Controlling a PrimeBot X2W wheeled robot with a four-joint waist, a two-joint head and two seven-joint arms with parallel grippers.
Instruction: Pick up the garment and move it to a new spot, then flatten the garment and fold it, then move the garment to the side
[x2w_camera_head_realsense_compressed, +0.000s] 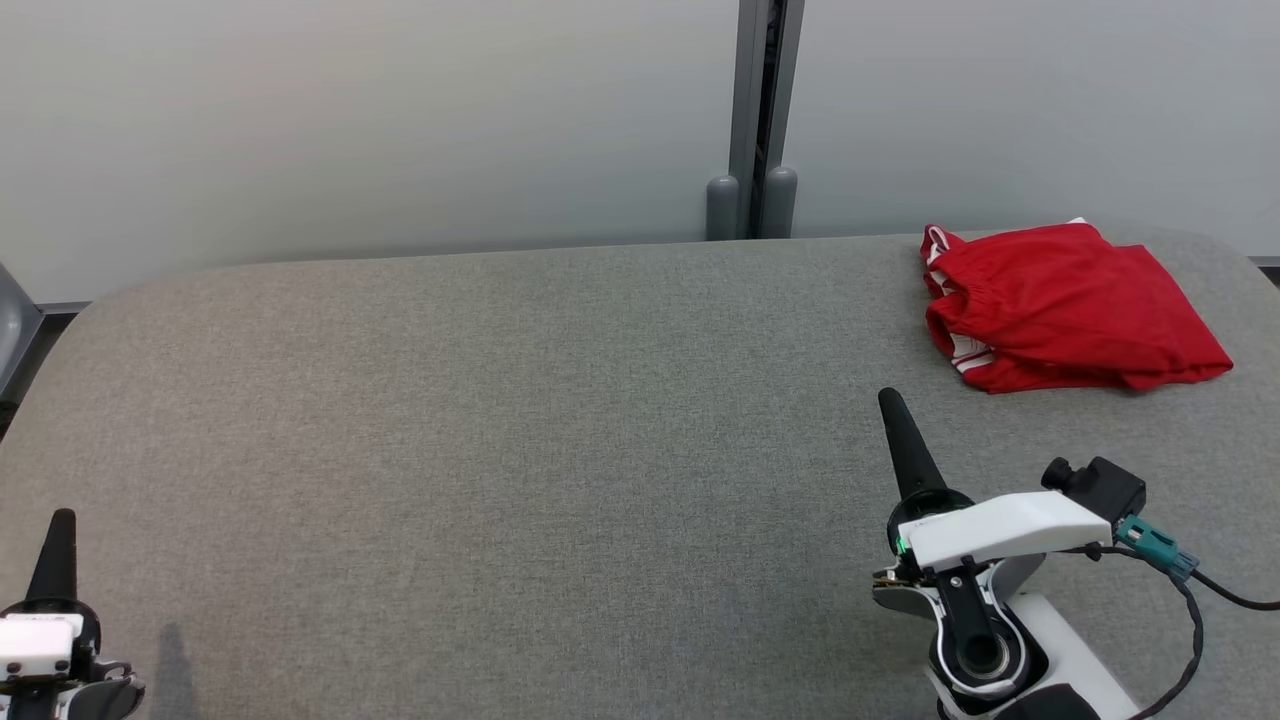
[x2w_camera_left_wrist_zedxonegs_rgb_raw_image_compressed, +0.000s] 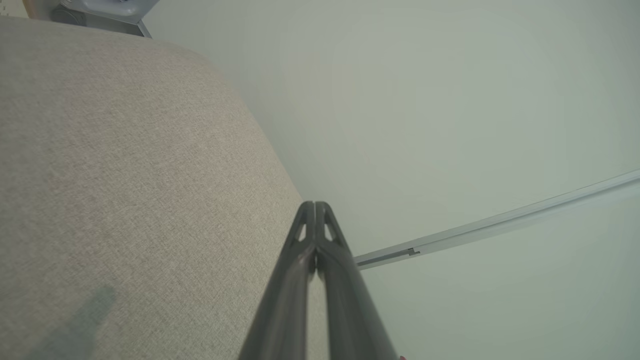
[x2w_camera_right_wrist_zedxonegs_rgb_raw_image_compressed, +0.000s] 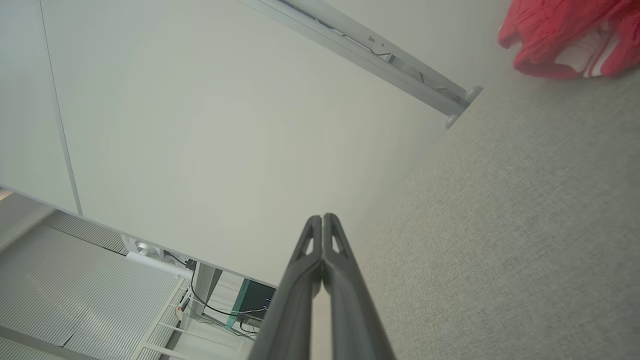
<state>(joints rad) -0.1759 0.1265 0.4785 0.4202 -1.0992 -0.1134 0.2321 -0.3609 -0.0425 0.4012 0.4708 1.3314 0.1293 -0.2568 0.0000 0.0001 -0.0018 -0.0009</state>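
A red garment (x2w_camera_head_realsense_compressed: 1070, 305) with white trim lies folded on the far right of the grey counter (x2w_camera_head_realsense_compressed: 500, 420), close to its back edge and the pale wall (x2w_camera_head_realsense_compressed: 350, 120). The right fingers (x2w_camera_head_realsense_compressed: 905, 450) are pressed together and hold nothing. They sit over the counter on the near side of the garment, apart from it, with the tips pointing away from the robot. The left fingers (x2w_camera_head_realsense_compressed: 58, 550) are also pressed together and hold nothing, low at the near left corner, well apart from the garment. A grey post (x2w_camera_head_realsense_compressed: 760, 120) stands behind the counter.
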